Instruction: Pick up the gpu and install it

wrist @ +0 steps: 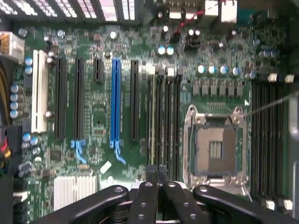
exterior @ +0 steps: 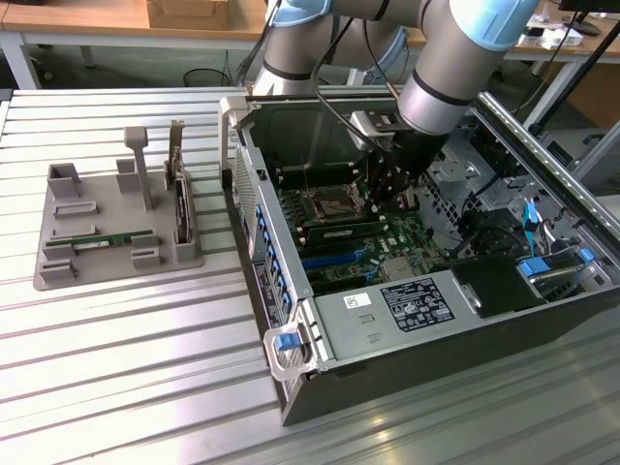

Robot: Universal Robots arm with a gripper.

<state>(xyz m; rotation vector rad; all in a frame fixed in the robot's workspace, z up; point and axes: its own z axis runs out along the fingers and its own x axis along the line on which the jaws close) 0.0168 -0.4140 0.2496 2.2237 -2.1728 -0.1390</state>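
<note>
My gripper (wrist: pixel 156 173) is pinched shut with nothing in it, right over the motherboard's memory slots.

Case's far corner (exterior: pixel 605 281) — cut off

A ribbed metal bench (exterior: pixel 126 368) of long aluminium slats carries everything. Toward the exterior view's left a grey plastic holder tray (exterior: pixel 58 266) rests flat on it, and just beside that, toward the exterior view's right, an open computer case (exterior: pixel 387 378) lies on its side, its dark wall resting on the slats.
</note>
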